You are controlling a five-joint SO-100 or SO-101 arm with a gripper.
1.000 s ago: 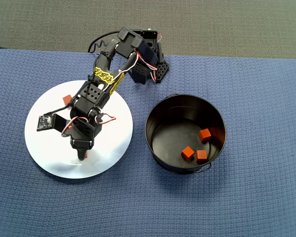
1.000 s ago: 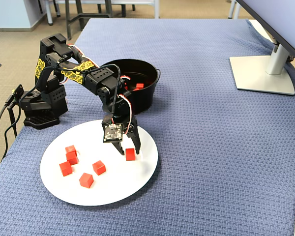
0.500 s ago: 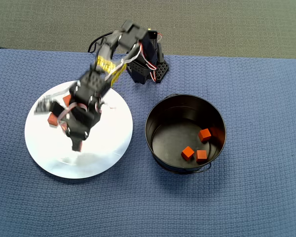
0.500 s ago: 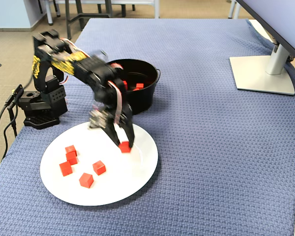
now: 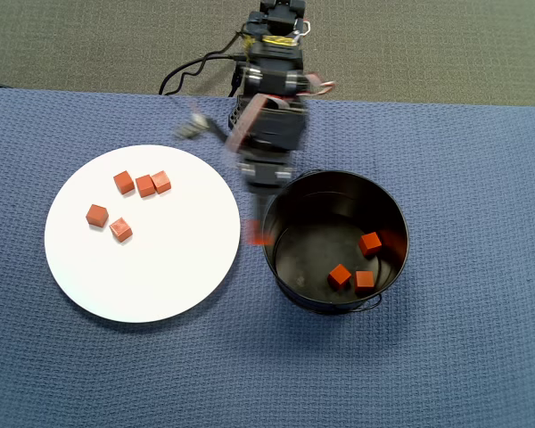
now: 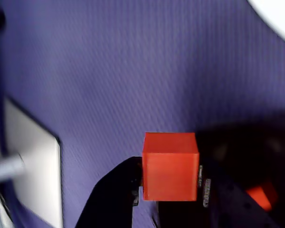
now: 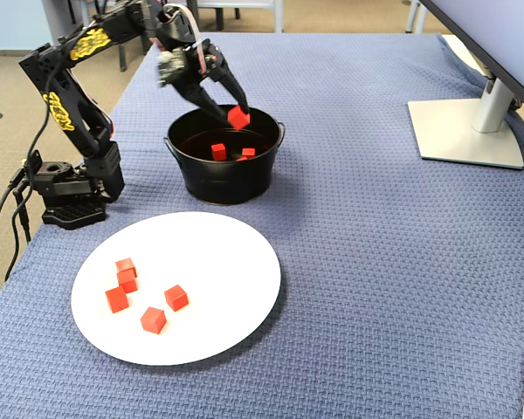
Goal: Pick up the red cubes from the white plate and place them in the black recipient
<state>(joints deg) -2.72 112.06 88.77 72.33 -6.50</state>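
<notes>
While clamped on one red cube [image 6: 170,166], gripper [image 6: 168,183] hangs above blue cloth, beside dark rim of black recipient [image 7: 223,179], per wrist view. From fixed view, same held cube [image 7: 237,117] raised over far edge of pot opening, pinched between dark fingers [image 7: 217,96]. Blurred from overhead; gripper [image 5: 260,234] at pot's left rim, cube a red smear there.

Inside black recipient [image 5: 285,267]: three red cubes on flat bottom, namely one near right wall [image 5: 369,242], one toward centre [image 5: 340,275], one just beside it [image 5: 365,280]. Thin wire handle lying against outer wall.

Left of pot in overhead view, close to it but whether touching cannot tell: white plate [image 5: 160,276]. On its upper-left part, five red cubes: three in touching row [image 5: 124,182] [image 5: 144,185] [image 5: 161,181], two lower, slightly apart [image 5: 96,215] [image 5: 120,229]. Same five on plate [image 7: 227,297] in fixed view.

Underneath everything, blue woven cloth [image 5: 464,357]. Arm base [image 7: 65,196] at cloth's left edge in fixed view; monitor stand [image 7: 472,131] far right.
</notes>
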